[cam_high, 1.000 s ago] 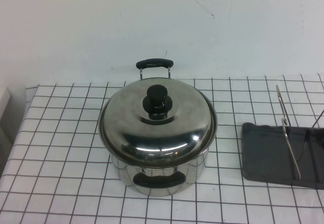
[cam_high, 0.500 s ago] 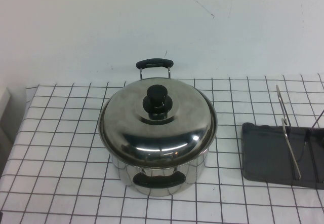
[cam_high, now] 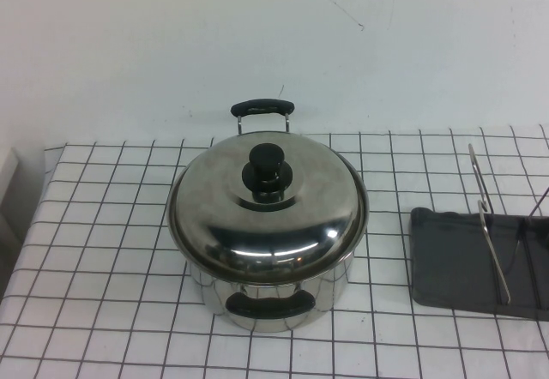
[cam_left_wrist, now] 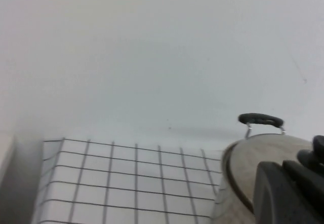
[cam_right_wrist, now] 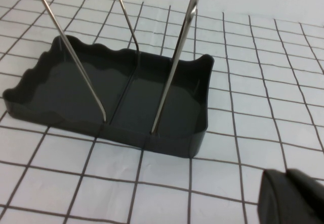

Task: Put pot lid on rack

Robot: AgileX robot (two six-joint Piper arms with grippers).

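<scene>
The pot lid (cam_high: pixel 268 216) is a shiny steel dome with a black knob (cam_high: pixel 267 171). It sits closed on the steel pot (cam_high: pixel 274 302) at the table's middle. The rack (cam_high: pixel 455 263) stands at the right edge, a dark grey tray with thin upright wire loops (cam_high: pixel 491 237). Neither gripper shows in the high view. In the left wrist view my left gripper (cam_left_wrist: pixel 283 172) is shut and empty, close beside the lid (cam_left_wrist: pixel 258 153). In the right wrist view my right gripper (cam_right_wrist: pixel 287 177) is shut and empty over the cloth, a short way from the rack (cam_right_wrist: pixel 76 89).
A white cloth with a black grid (cam_high: pixel 103 242) covers the table. A white wall (cam_high: pixel 257 36) rises just behind the pot. The pot's rear black handle (cam_high: pixel 262 107) sticks up towards the wall. A pale object (cam_high: pixel 7 173) stands at the far left edge.
</scene>
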